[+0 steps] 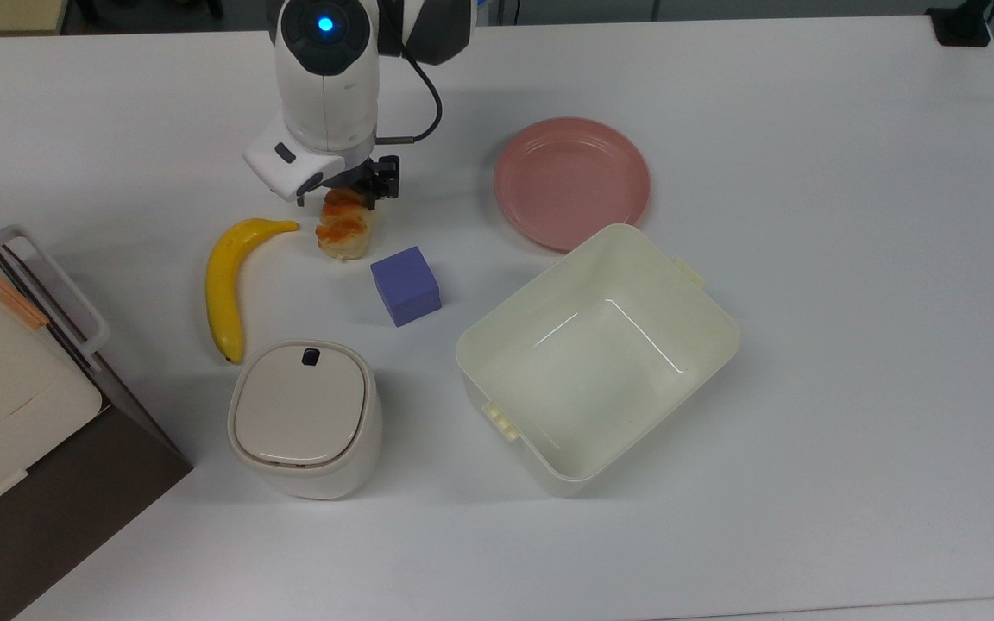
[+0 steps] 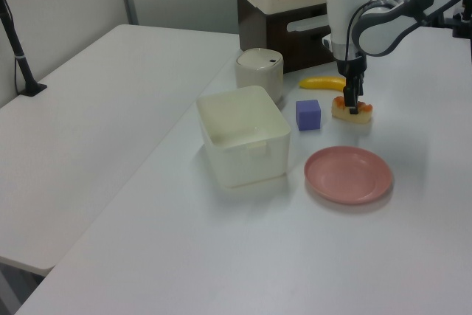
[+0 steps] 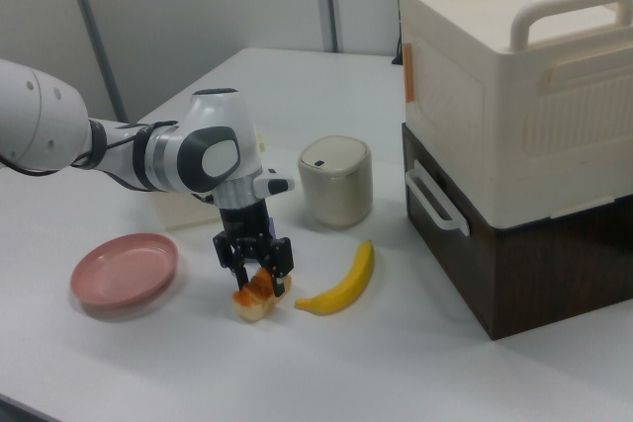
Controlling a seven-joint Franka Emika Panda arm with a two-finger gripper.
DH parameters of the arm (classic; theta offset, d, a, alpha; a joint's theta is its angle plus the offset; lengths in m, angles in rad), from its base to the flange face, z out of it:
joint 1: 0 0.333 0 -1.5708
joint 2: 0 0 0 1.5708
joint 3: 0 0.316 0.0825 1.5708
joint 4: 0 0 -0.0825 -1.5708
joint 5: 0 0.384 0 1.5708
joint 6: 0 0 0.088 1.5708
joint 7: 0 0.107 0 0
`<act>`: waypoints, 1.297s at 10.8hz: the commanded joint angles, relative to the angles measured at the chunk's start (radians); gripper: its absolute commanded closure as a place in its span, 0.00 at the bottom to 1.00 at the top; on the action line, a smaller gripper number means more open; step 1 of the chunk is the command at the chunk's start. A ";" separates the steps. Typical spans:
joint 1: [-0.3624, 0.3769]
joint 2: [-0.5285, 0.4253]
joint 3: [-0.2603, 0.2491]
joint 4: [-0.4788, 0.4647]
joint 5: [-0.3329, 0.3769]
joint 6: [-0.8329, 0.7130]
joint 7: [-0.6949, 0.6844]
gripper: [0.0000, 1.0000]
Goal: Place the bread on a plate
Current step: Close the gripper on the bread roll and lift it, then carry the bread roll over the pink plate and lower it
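The bread (image 1: 344,235) lies on the white table between the banana and the purple cube, its glossy orange top up; it also shows in the left view (image 2: 359,114) and the right view (image 3: 252,297). My gripper (image 1: 344,195) is down over the bread's end nearest the arm, open, one finger on each side of the loaf (image 3: 255,270). In the left view the gripper (image 2: 352,104) hides part of the bread. The pink plate (image 1: 572,183) sits bare to the top view's right of the bread, and also shows in the left view (image 2: 348,175) and the right view (image 3: 124,269).
A yellow banana (image 1: 225,285) lies on the top view's left of the bread, with a purple cube (image 1: 405,285) just below. A large cream tub (image 1: 540,470) stands beside the plate. A lidded cream bin (image 1: 303,414) and a cream box on a brown case (image 3: 514,116) stand nearby.
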 commanded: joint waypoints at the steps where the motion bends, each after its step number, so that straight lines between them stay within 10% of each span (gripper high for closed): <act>1: 0.007 0.006 -0.004 -0.012 -0.024 0.025 0.008 0.60; 3: 0.002 0.010 -0.004 -0.012 -0.024 0.025 0.010 1.00; 8: 0.011 -0.051 0.004 0.042 -0.007 -0.043 0.021 1.00; 14: 0.112 -0.128 0.129 0.088 0.041 -0.199 0.082 1.00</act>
